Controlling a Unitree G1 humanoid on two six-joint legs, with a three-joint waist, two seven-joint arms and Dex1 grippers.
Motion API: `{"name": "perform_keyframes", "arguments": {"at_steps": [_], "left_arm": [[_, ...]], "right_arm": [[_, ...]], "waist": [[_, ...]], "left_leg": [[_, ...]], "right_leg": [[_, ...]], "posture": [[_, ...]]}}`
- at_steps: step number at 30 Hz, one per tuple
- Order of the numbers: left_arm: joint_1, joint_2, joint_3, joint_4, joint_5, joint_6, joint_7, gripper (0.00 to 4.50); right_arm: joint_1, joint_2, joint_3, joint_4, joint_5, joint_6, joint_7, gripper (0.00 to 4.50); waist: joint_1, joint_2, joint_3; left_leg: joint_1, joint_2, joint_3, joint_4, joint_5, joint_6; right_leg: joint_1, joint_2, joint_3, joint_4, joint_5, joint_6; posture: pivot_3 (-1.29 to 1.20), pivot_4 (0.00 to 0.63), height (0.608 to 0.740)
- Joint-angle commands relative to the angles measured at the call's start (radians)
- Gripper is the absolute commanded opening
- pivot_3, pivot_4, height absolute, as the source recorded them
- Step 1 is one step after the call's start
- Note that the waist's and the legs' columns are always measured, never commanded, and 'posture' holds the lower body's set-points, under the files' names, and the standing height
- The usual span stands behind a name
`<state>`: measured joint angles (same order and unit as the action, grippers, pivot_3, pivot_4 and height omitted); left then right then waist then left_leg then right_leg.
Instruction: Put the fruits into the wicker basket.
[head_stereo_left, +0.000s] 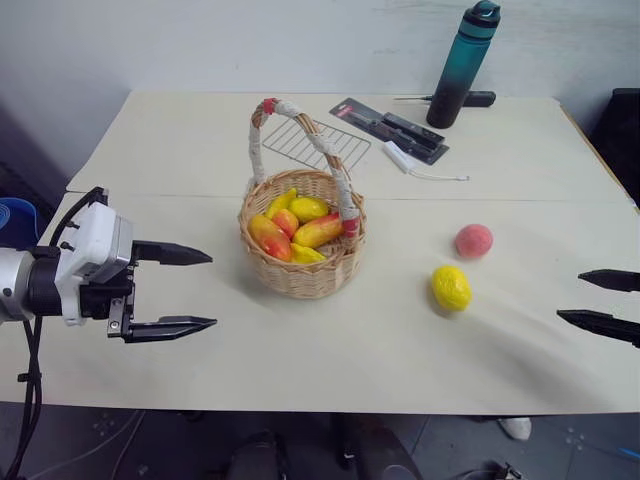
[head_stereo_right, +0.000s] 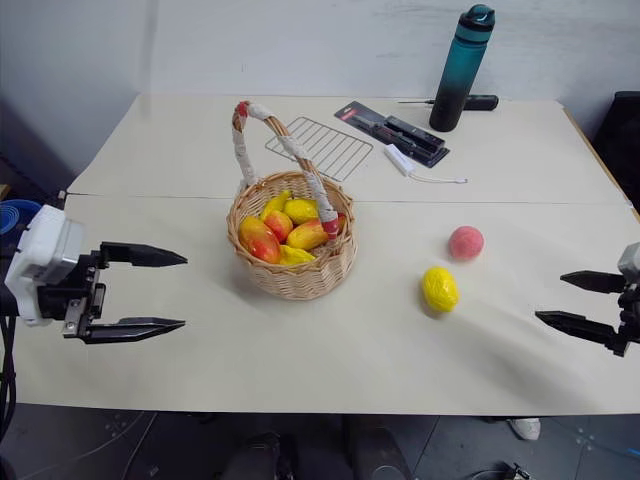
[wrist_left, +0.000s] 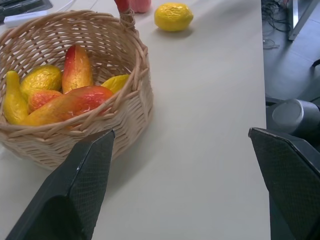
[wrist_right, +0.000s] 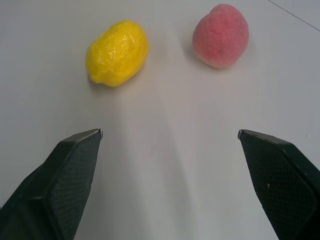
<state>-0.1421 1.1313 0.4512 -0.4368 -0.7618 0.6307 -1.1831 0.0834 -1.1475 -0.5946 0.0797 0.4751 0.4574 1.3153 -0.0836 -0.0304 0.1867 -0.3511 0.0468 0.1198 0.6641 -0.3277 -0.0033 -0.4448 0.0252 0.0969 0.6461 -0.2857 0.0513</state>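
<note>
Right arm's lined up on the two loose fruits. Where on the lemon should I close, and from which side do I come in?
Judging by its pose, grip the lemon across its narrow middle, not end to end. Come from the right gripper side, jaws open and facing it. It lies alone on the table, apart from the peach, so both flanks look free.

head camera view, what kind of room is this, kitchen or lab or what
Probably a lab or workshop test bench, not a kitchen: a plain cream table against a bare wall, toy fruit in a wicker basket, a screwdriver and tool pack at the back.
</note>
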Motion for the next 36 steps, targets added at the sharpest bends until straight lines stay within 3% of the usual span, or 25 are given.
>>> {"name": "perform_keyframes", "arguments": {"at_steps": [1, 7, 11, 15, 23, 29, 32, 36], "left_arm": [[-0.045, 0.001, 0.009, -0.006, -0.058, 0.029, 0.011, 4.50], [-0.117, -0.006, -0.020, -0.042, -0.189, 0.110, 0.016, 4.50], [-0.170, -0.033, -0.107, -0.095, -0.210, 0.112, 0.028, 4.50], [-0.251, -0.076, -0.199, -0.109, -0.207, 0.118, 0.059, 4.50], [-0.310, -0.104, -0.263, -0.103, -0.179, 0.108, 0.068, 4.50], [-0.328, -0.109, -0.264, -0.095, -0.171, 0.109, 0.075, 4.50], [-0.333, -0.110, -0.263, -0.089, -0.163, 0.107, 0.080, 4.50], [-0.335, -0.110, -0.247, -0.060, -0.150, 0.104, 0.091, 4.50]], "right_arm": [[-0.009, -0.004, -0.033, -0.030, 0.016, 0.020, -0.016, 4.49], [-0.036, 0.049, -0.045, -0.205, 0.140, 0.177, -0.100, 4.49], [-0.072, 0.164, 0.039, -0.435, 0.213, 0.306, -0.304, 4.49], [-0.139, 0.302, 0.186, -0.564, 0.167, 0.409, -0.568, 4.49], [-0.253, 0.482, 0.348, -0.573, 0.050, 0.522, -0.910, 4.49], [-0.251, 0.497, 0.440, -0.529, -0.025, 0.524, -0.961, 4.49], [-0.248, 0.502, 0.446, -0.518, -0.040, 0.503, -0.963, 3.89], [-0.261, 0.498, 0.431, -0.522, -0.030, 0.479, -0.930, 2.65]], "waist": [[0.000, 0.000, 0.000], [-0.003, 0.000, 0.000], [-0.002, 0.000, 0.000], [-0.002, -0.003, 0.000], [-0.003, -0.004, 0.000], [-0.003, -0.004, 0.000], [-0.003, -0.004, 0.000], [-0.003, -0.004, 0.000]], "left_leg": [[0.000, 0.000, 0.000, 0.000, 0.000, 0.000], [0.000, 0.000, 0.000, 0.000, 0.000, -0.001], [0.000, 0.000, -0.002, 0.001, 0.001, -0.002], [0.000, -0.001, -0.003, 0.002, 0.003, -0.004], [0.000, -0.001, -0.002, 0.002, 0.004, -0.004], [-0.001, -0.002, -0.002, 0.001, 0.006, -0.007], [-0.001, -0.002, -0.002, 0.001, 0.006, -0.007], [-0.001, -0.001, -0.002, 0.001, 0.006, -0.007]], "right_leg": [[0.000, 0.000, 0.000, 0.000, 0.000, 0.000], [0.000, 0.000, 0.000, 0.001, 0.000, 0.000], [0.000, 0.000, 0.000, 0.005, 0.000, 0.000], [0.000, 0.001, 0.001, 0.007, 0.000, 0.000], [-0.001, 0.001, 0.002, 0.007, 0.001, 0.000], [-0.003, 0.001, 0.002, 0.007, 0.000, 0.000], [-0.003, 0.001, 0.002, 0.006, 0.000, 0.000], [-0.003, 0.001, 0.002, 0.007, 0.000, 0.000]], "posture": [[0.00, 0.150, 0.740], [0.00, 0.150, 0.740], [0.00, 0.150, 0.740], [0.00, 0.150, 0.740], [0.00, 0.150, 0.740], [0.00, 0.150, 0.740], [0.00, 0.150, 0.740], [0.00, 0.150, 0.740]]}}
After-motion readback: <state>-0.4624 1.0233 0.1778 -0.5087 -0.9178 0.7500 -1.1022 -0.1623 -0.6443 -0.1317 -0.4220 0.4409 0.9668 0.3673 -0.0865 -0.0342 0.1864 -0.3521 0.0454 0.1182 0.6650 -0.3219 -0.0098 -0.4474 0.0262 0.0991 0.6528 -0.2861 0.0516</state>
